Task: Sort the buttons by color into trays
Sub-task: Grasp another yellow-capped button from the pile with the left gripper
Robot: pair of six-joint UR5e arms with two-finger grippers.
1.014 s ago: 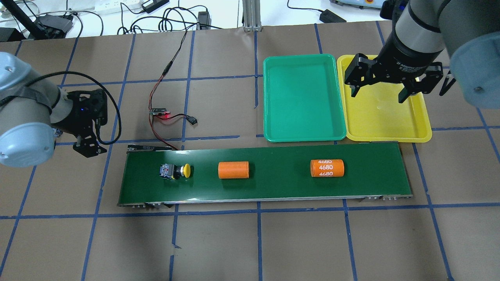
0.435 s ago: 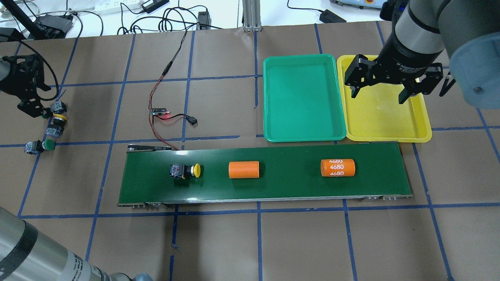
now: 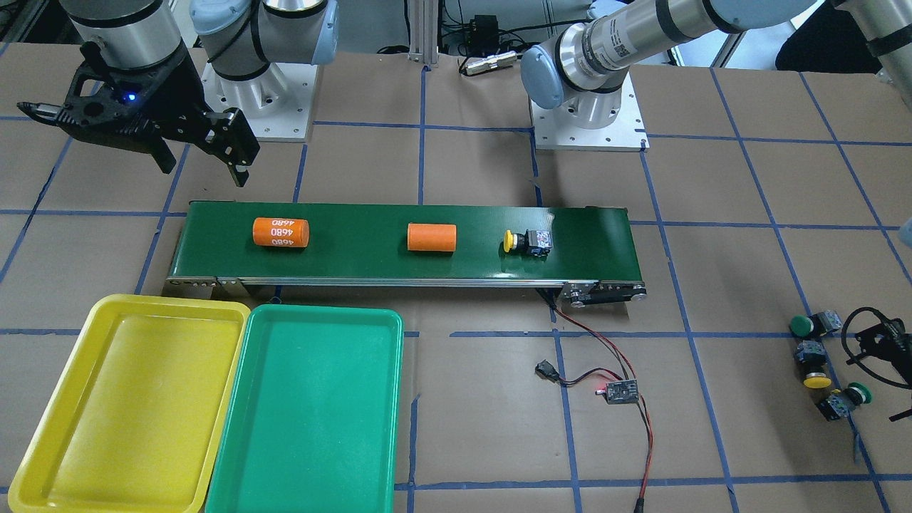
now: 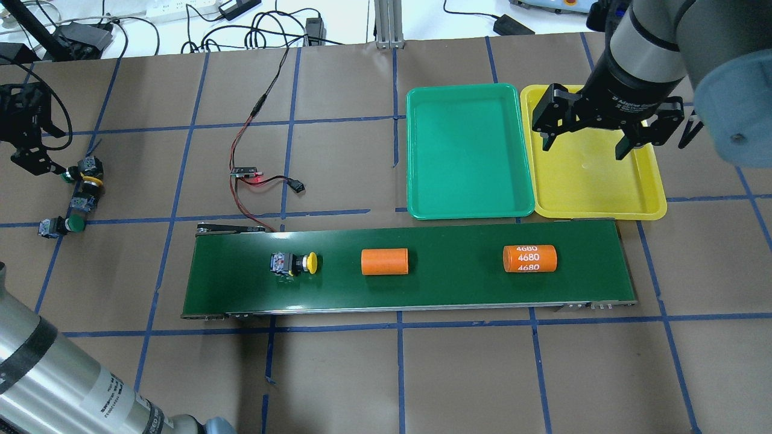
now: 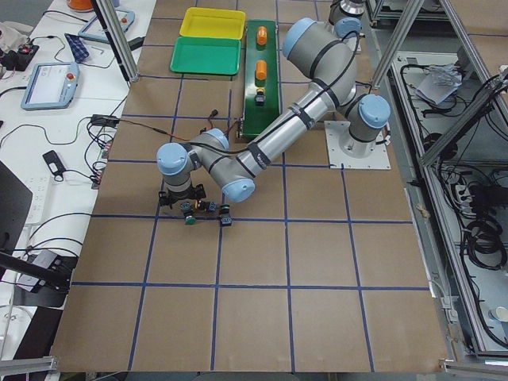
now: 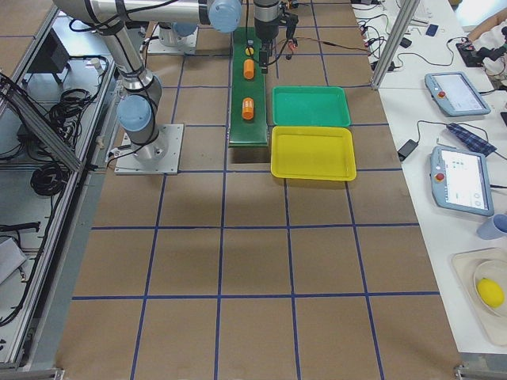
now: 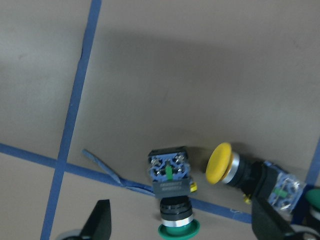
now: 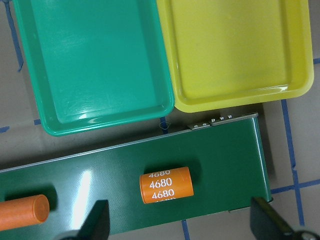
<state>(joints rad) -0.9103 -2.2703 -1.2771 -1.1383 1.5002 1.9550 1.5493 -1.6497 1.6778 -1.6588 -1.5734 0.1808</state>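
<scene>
One yellow button [image 4: 295, 263] lies on its side on the belt's left part, on its right part in the front view [image 3: 527, 241]. Three more buttons lie on the table at far left: a green one [image 4: 71, 175], a yellow one [image 4: 90, 184] and a green one [image 4: 63, 225]. My left gripper [image 4: 45, 169] is open over them; in its wrist view a green button [image 7: 172, 200] lies between the fingers [image 7: 100, 220]. My right gripper [image 4: 584, 149] is open and empty, held high over the belt's right part. The green tray [image 4: 470, 150] beside it is empty.
A dark green conveyor belt [image 4: 422, 289] carries two orange cylinders, one plain [image 4: 385, 262] and one marked 4680 [image 4: 529, 258]. A small circuit board with red and black wires [image 4: 244, 173] lies behind the belt's left end.
My left gripper has swung from beside the belt's left end out to the three buttons at far left. The yellow button and both cylinders have moved right on the belt. My right gripper is still.
</scene>
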